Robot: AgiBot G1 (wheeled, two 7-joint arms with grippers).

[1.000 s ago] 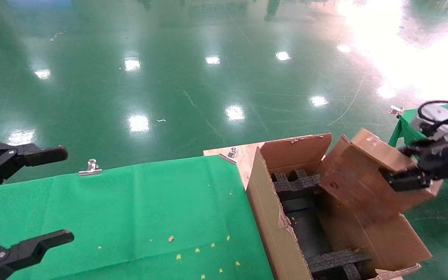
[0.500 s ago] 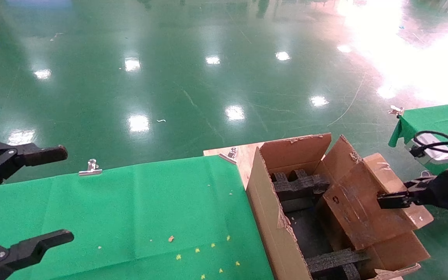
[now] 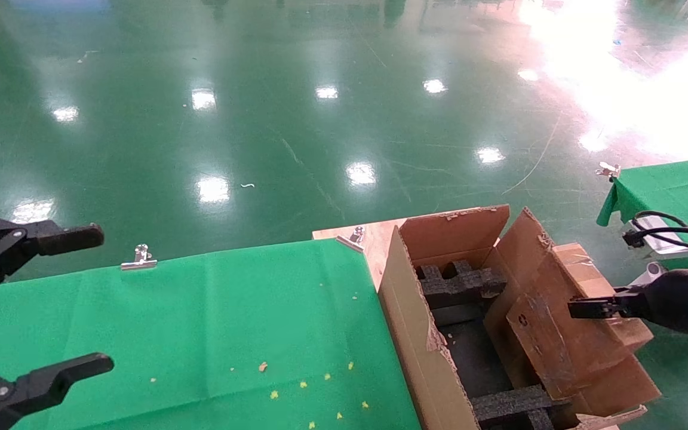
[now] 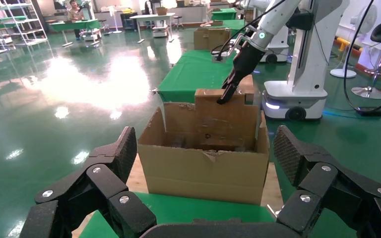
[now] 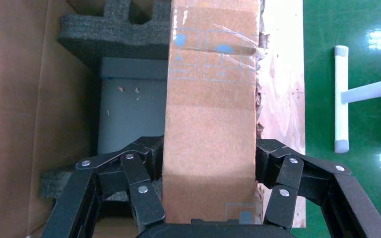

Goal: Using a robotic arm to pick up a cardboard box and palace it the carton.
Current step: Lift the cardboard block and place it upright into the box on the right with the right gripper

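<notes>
The small flat cardboard box (image 3: 559, 340), recycling mark facing me, stands tilted on edge inside the right side of the big carton (image 3: 412, 334). My right gripper (image 3: 593, 307) on the white arm (image 4: 270, 20) is shut on the box's upper end, fingers (image 5: 146, 161) pressed on both broad faces of the box (image 5: 211, 99). Black foam blocks (image 3: 454, 280) pad the carton's ends. My left gripper (image 3: 81, 301) is open and empty, parked at the left over the green cloth. From the left wrist view the carton (image 4: 203, 171) faces me with the box (image 4: 223, 116) sticking out above it.
A green cloth table (image 3: 200, 322) with metal clips (image 3: 139, 258) lies left of the carton, which stands on a wooden board (image 3: 374, 239). Another green table (image 3: 678, 185) is at the right. Glossy green floor lies beyond. A white tube (image 5: 341, 99) lies beside the carton.
My right gripper has come down and slightly back with the cardboard box; the box has sunk from above the carton's right flap into the carton. The left arm has not moved.
</notes>
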